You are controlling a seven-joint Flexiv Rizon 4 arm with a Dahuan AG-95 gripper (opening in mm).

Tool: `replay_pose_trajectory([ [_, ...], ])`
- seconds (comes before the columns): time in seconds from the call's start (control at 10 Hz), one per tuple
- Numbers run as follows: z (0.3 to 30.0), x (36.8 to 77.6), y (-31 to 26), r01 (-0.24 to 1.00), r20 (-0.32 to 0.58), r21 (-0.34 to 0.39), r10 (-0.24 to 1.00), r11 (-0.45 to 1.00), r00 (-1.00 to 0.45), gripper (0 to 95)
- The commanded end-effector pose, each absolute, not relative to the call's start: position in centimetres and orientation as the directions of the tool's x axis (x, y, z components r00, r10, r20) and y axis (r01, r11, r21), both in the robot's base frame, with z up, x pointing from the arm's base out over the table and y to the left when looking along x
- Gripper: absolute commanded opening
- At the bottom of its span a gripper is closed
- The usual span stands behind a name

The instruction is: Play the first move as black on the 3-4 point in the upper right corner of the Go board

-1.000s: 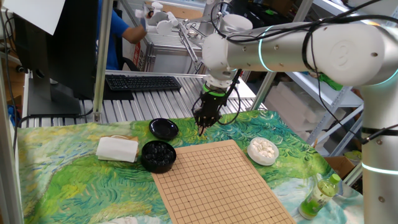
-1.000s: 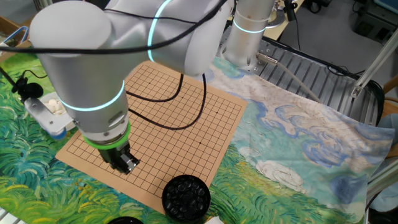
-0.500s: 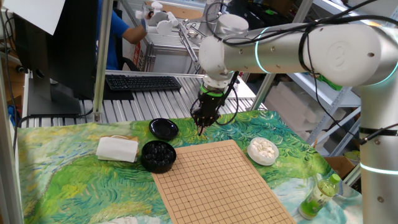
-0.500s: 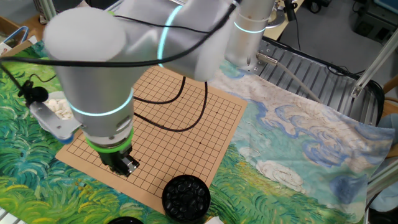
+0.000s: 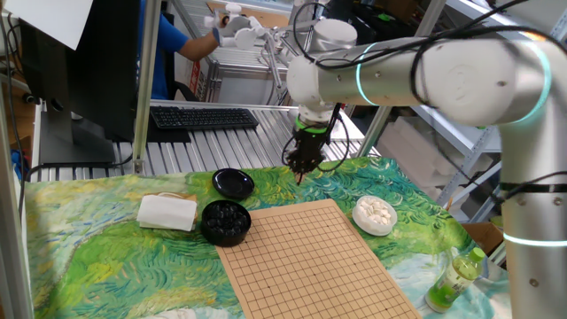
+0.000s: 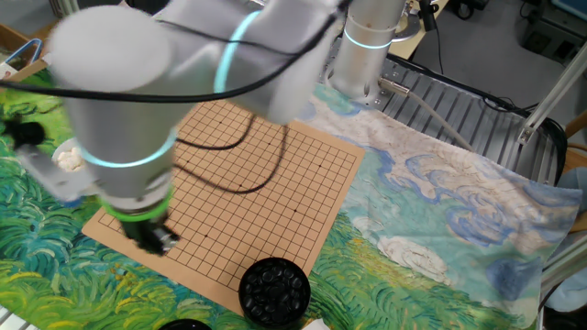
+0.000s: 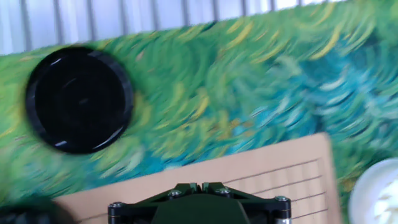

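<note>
While gripper (image 5: pixel 301 174) hangs over Go board (image 5: pixel 312 257) far edge | jaws together, stone unseen | likely carrying toward the corner point

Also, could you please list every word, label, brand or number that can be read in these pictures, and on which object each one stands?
No text can be read in any view.
Green bottle: it has a label, too small to read.
Keyboard: key legends too small to read.
Go board: only grid lines, no printed signs.
Robot arm: no marking legible.
</note>
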State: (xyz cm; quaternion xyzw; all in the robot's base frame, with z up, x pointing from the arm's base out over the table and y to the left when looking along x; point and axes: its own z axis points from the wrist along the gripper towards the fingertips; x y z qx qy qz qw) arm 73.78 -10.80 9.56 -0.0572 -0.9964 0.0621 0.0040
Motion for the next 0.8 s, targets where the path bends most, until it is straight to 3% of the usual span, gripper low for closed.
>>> replay_pose_trajectory([
  [0.1, 8.9, 74.4, -12.8, 0.119, 0.006, -0.134, 0.121, 0.984, -0.993, 0.0],
  [0.8, 6.1, 71.9, -16.4, 0.127, -0.007, -0.181, 0.128, 0.975, -0.992, 0.0],
])
